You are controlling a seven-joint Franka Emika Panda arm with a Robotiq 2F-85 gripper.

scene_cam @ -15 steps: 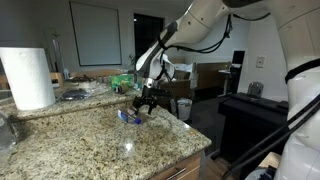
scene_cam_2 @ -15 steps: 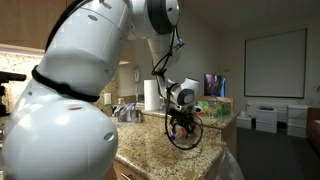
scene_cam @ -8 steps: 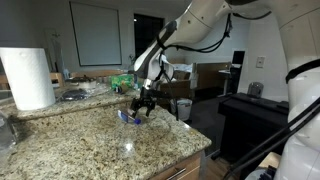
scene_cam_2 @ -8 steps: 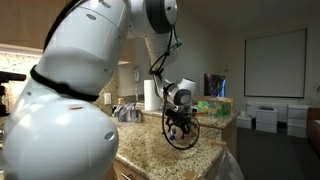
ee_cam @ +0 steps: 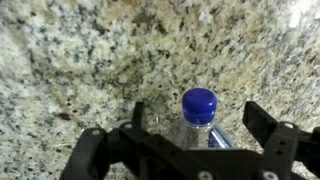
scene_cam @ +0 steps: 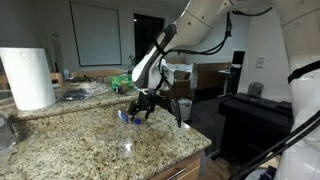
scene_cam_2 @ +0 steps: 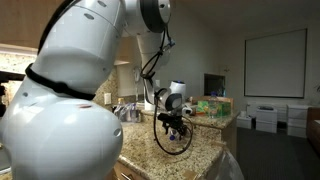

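The robot's black two-fingered gripper hangs low over the speckled beige granite countertop, its jaws spread wide and pinching nothing; in the wrist view the gripper has one finger on each side of a small clear plastic bottle with a blue screw cap, with a gap between each finger and the bottle; the bottle rests on the stone, apparently on its side, cap pointing toward the wrist camera. In an exterior view the bottle shows as a blue-tinted shape just beside the fingertips, near the counter's far edge; in both exterior views the gripper sits directly above the counter. A tall white paper towel roll stands well apart at the counter's other end; a green object lies behind the arm, too blurred to name.
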